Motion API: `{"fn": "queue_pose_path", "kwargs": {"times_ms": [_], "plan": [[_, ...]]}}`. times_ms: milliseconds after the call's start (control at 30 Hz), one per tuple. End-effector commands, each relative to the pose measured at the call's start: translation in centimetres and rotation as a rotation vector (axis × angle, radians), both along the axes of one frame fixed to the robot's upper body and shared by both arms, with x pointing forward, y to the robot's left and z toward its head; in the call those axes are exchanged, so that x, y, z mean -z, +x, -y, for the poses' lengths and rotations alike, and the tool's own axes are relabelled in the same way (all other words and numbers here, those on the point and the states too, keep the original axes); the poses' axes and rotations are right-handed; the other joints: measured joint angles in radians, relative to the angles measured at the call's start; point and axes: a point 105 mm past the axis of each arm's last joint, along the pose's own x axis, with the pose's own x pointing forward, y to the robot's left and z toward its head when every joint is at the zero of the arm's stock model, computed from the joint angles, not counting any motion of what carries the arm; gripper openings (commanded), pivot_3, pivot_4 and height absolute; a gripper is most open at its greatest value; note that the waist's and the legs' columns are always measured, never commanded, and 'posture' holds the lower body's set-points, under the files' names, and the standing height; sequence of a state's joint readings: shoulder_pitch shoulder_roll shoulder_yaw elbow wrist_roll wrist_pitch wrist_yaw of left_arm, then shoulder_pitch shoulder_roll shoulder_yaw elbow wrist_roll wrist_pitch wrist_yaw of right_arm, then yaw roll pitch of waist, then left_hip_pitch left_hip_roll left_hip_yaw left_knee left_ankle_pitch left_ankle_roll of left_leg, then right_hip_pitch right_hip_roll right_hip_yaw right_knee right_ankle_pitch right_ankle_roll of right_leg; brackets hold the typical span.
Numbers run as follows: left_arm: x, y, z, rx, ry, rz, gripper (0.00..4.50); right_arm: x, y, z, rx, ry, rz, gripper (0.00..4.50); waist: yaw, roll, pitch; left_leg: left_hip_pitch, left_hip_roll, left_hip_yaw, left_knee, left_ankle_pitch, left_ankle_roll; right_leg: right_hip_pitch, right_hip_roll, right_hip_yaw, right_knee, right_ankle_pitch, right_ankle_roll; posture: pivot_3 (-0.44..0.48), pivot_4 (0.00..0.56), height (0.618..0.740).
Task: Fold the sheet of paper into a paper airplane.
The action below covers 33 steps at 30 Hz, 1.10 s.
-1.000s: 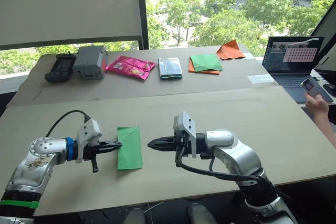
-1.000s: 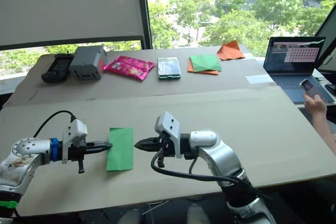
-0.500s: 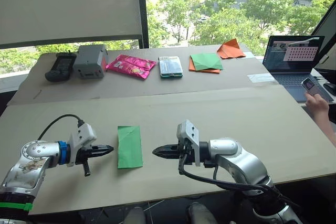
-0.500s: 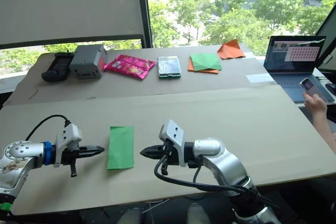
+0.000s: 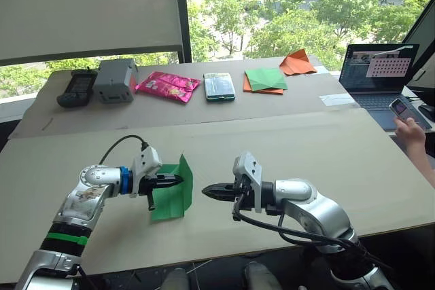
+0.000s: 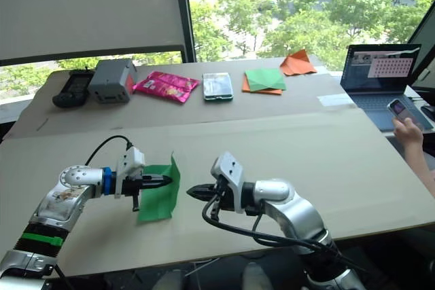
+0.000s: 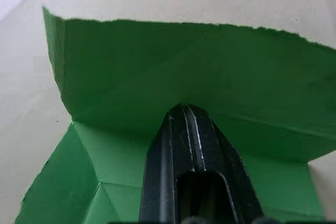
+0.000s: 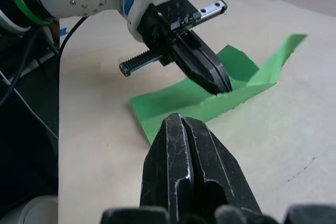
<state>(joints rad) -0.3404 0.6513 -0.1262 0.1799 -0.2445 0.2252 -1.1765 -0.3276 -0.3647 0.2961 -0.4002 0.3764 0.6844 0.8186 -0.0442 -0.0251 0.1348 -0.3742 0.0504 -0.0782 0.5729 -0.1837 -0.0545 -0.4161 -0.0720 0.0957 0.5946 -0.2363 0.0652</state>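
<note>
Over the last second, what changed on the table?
The left gripper moved in over the sheet of paper, shut, pushing its right flap up off the table. The right gripper drew back slightly and stays shut beside it. The items at the back are unchanged.

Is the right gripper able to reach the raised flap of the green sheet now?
Probably yes: the right gripper points at the sheet of paper, nothing lies between them, and the left gripper props the flap from the other side.
</note>
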Motion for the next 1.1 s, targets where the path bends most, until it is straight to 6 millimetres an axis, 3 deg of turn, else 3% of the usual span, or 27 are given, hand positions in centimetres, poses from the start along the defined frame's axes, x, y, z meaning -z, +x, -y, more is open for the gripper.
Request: {"fn": "queue_pose_path", "kwargs": {"times_ms": [33,133,267,467,600,833,1100], "plan": [[-0.1,0.4,0.5,0.022,0.024,0.041,0.00,-2.6,1.1,-0.6,0.021,0.077,0.066,0.05,-0.002,0.000,0.000,0.000,0.000,0.000,0.000,0.000,0.000,0.001,0.000,0.000,0.000,0.000,0.000,0.000,0.150,0.732],[0.2,0.4,0.7,0.026,0.027,0.042,0.00,-2.3,2.7,-2.1,0.057,0.056,0.085,0.05,-0.003,0.000,0.000,0.001,0.001,-0.002,0.000,0.000,0.001,0.006,0.003,0.001,0.000,0.000,0.000,0.000,0.150,0.732],[0.3,0.2,0.4,0.024,0.032,0.043,0.00,0.7,4.5,-3.3,0.115,-0.055,0.072,0.05,-0.001,0.001,0.000,0.005,0.001,-0.002,0.000,0.000,0.000,0.007,0.003,0.001,0.000,0.000,0.000,0.000,0.150,0.732],[0.1,0.0,-0.6,-0.005,0.041,0.047,0.00,4.0,4.4,-4.1,0.086,-0.166,0.052,0.05,0.001,0.001,0.000,0.003,0.000,-0.002,0.001,0.000,0.001,0.011,0.003,0.002,0.000,0.000,0.000,0.000,0.150,0.732],[0.3,-0.7,-2.3,-0.056,0.052,0.030,0.00,6.1,4.1,-4.0,0.084,-0.237,0.005,0.05,-0.007,0.002,0.000,0.004,0.001,-0.003,0.000,0.001,0.001,0.012,0.004,0.002,0.002,0.000,0.000,0.000,0.150,0.732],[1.3,-2.2,-4.4,-0.161,0.061,-0.001,0.00,7.0,4.3,-3.2,0.106,-0.278,-0.015,0.05,-0.012,0.003,-0.001,0.007,0.002,-0.004,-0.001,-0.004,-0.007,0.010,0.005,0.002,0.001,0.000,-0.001,0.000,0.150,0.732],[1.9,-2.6,-5.3,-0.266,0.045,-0.010,0.00,7.2,4.3,-2.7,0.123,-0.296,-0.013,0.05,-0.012,0.005,-0.002,0.007,0.002,-0.004,0.000,-0.004,-0.007,0.010,0.005,0.002,0.001,0.000,-0.001,0.000,0.150,0.732]]}}
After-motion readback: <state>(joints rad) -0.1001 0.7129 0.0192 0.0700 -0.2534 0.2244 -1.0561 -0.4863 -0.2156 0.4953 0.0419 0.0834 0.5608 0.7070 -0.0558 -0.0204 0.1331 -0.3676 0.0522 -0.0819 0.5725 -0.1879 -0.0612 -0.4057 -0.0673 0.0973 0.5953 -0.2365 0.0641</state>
